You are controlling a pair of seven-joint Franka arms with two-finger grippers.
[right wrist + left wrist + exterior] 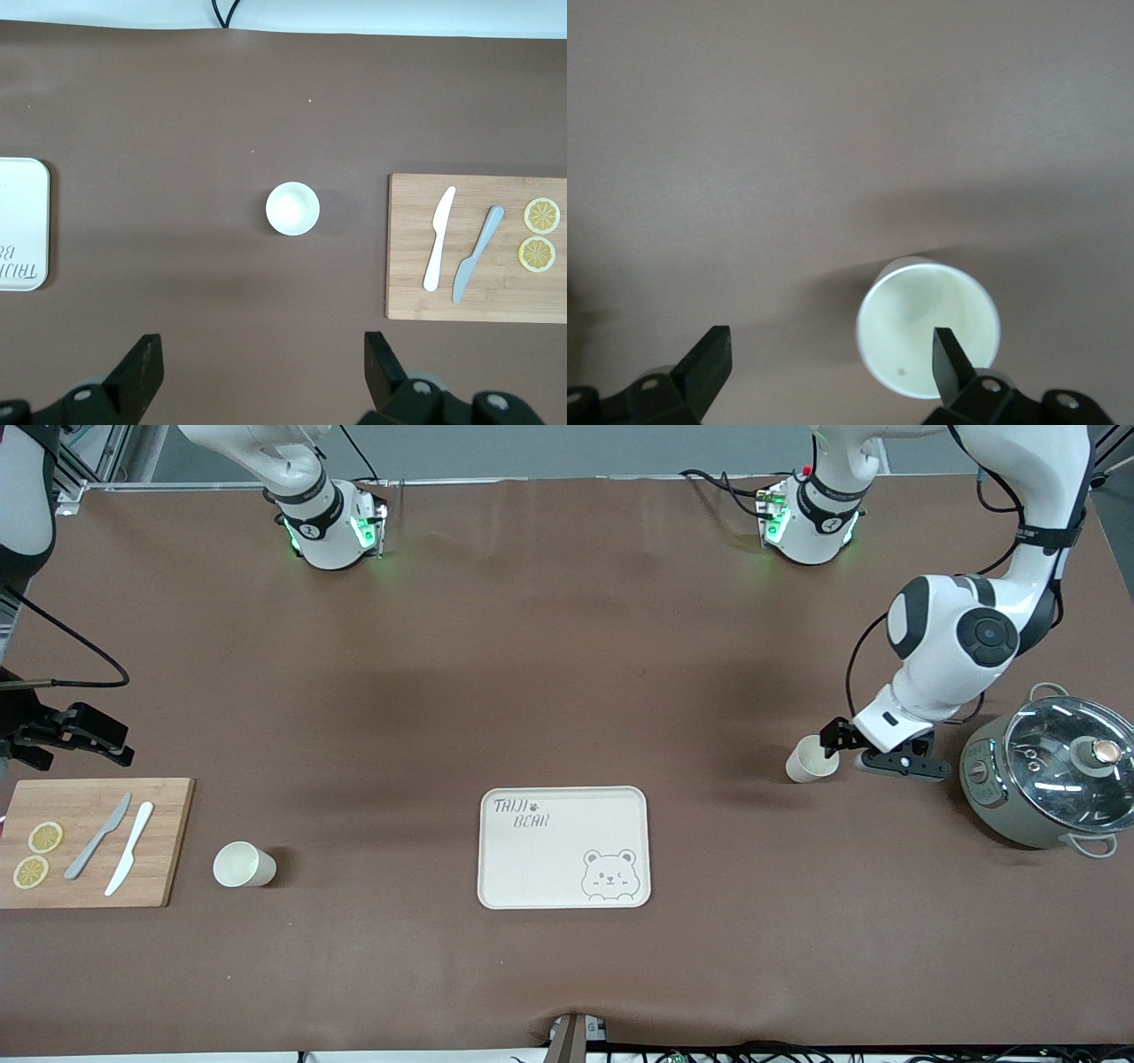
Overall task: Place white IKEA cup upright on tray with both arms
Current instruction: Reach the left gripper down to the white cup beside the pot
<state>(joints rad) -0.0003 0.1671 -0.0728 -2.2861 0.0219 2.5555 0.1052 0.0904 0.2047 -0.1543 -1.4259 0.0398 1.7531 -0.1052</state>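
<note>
The cream bear tray point(540, 864) lies in the middle of the table, nearer the front camera. One white cup point(811, 760) sits toward the left arm's end. My left gripper point(831, 742) is low beside it and open. In the left wrist view point(830, 330) I look into the cup's mouth point(917, 332); one finger point(950, 359) overlaps its rim, the other is well apart. This cup is upright. A second white cup point(244, 864) stands upright beside the cutting board. My right gripper point(106, 748) hangs high, open and empty point(261, 336), with that cup point(292, 209) below.
A wooden cutting board point(164, 841) with two knives and two lemon slices lies at the right arm's end, also in the right wrist view point(407, 257). A grey cooker with a glass lid point(1050, 775) stands close by the left arm. The tray's edge point(22, 204) shows too.
</note>
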